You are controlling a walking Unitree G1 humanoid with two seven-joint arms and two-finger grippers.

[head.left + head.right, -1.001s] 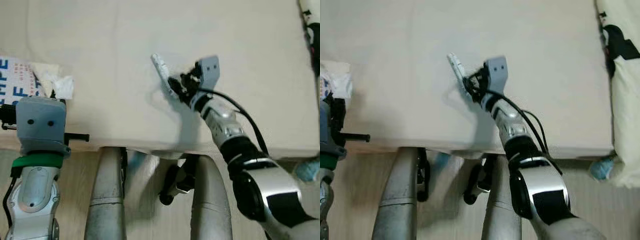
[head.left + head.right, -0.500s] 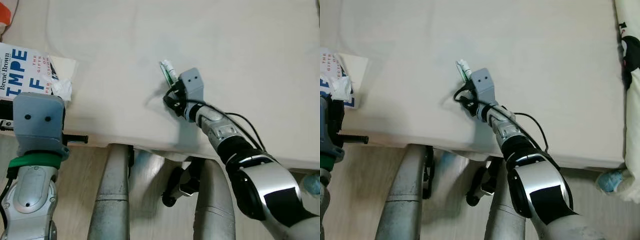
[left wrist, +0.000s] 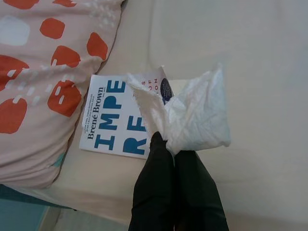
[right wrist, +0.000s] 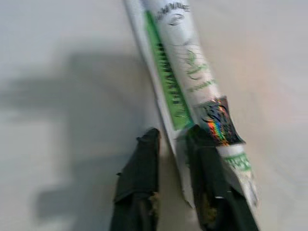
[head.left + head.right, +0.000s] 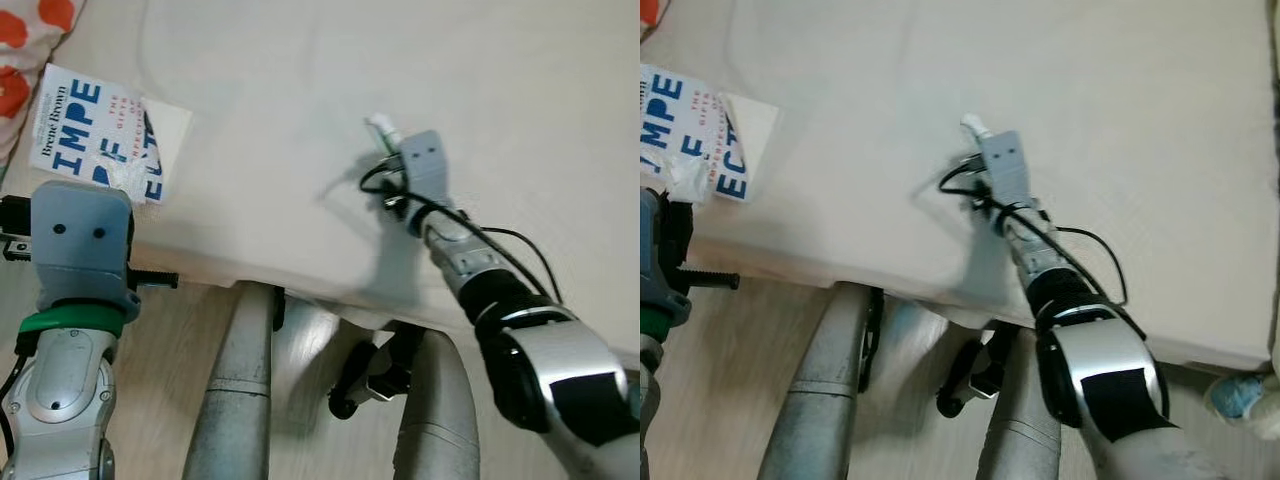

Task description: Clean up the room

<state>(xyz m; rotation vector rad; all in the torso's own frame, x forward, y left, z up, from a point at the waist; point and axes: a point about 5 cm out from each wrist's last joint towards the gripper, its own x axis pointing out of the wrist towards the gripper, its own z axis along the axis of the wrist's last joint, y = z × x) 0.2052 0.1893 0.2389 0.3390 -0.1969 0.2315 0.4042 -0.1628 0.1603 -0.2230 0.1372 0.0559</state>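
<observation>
Silver arms, black elbow joints. Grey wrist camera box (image 5: 80, 245) with two screws; green band (image 5: 72, 322) under it. Black cable (image 5: 490, 237) loops along right forearm.

You get head pair looking steeply down over bed (image 5: 260, 120) edge, both eyes sharing book (image 5: 95, 125) and right arm. Left wrist camera looks along its fingers (image 3: 166, 192) from close, sharing same book. Right wrist camera sits very near tube (image 4: 190, 82), blurred.
</observation>
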